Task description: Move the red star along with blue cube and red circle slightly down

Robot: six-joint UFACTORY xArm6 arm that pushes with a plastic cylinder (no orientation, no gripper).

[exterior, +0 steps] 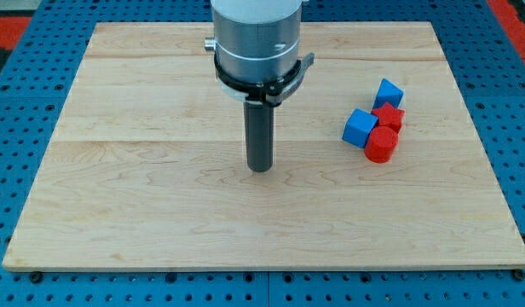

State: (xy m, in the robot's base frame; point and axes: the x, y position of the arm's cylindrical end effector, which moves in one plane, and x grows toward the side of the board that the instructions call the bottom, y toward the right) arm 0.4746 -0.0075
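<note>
My tip (260, 168) sits near the middle of the board (118, 213). At its 3 o'clock, well apart, four blocks bunch together: cube (359, 127) left, star (388, 115) middle, circle (382, 145) below, a triangle (388, 91) on top.

Nothing readable is showing anywhere: no letters, numbers, labels or brand marks are appearing on the table (160, 222), on the coloured blocks, or on the arm's grey housing (255, 38).

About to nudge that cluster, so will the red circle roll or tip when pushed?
The red circle looks squat and stands on its flat face, so it probably slides rather than rolls. It appears to touch the red star, so both likely shift together.
</note>
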